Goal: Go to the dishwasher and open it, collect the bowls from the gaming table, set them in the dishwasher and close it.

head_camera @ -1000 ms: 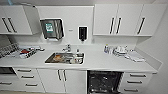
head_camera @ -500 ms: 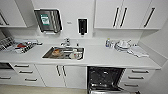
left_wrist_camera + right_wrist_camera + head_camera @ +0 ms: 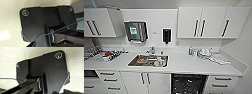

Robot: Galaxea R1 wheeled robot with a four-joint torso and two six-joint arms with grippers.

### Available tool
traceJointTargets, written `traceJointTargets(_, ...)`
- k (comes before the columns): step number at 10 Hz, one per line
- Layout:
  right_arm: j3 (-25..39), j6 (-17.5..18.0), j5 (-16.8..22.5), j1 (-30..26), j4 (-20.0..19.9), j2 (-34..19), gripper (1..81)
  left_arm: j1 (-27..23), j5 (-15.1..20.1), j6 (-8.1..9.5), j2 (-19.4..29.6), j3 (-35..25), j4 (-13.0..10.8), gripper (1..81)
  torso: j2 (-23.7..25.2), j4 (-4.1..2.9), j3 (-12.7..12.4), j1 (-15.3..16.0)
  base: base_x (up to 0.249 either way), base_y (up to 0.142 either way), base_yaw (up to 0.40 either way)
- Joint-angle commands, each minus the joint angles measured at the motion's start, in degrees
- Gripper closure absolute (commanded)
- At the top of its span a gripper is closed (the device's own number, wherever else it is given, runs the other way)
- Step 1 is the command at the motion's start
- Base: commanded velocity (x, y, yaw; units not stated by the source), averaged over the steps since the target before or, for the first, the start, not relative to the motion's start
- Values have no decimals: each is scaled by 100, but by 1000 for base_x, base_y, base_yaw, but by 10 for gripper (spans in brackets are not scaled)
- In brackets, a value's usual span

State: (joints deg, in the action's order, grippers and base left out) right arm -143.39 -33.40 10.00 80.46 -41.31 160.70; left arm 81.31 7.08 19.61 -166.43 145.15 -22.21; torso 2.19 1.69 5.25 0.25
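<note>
One dark, already open dishwasher cavity with wire racks (image 3: 189, 83) sits under the white counter (image 3: 184, 66), right of the steel sink (image 3: 148, 60), low ahead. Whether either gripper is open, I cannot tell.

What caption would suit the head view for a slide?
Kitchen counter with sink holding dishes, open dishwasher showing its dark interior below.

Smooth white countertop (image 3: 184, 65) – shiny metal sink (image 3: 148, 61) – glossy white cabinets (image 3: 210, 22).
</note>
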Motion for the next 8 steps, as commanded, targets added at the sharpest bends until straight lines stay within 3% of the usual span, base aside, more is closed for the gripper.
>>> traceJointTargets(1,-136,-17,468,-271,1,0,10,-251,329,-2,-322,602,50,10,0,0,0,0,0,0,0)
traceJointTargets(4,-758,-35,477,-244,18,377,10,-251,311,-2,-638,1024,41,10,0,0,-40,0,0,0,0)
traceJointTargets(8,-839,-70,469,-245,27,466,10,-251,303,16,-585,1024,50,10,0,0,-42,0,0,0,0)
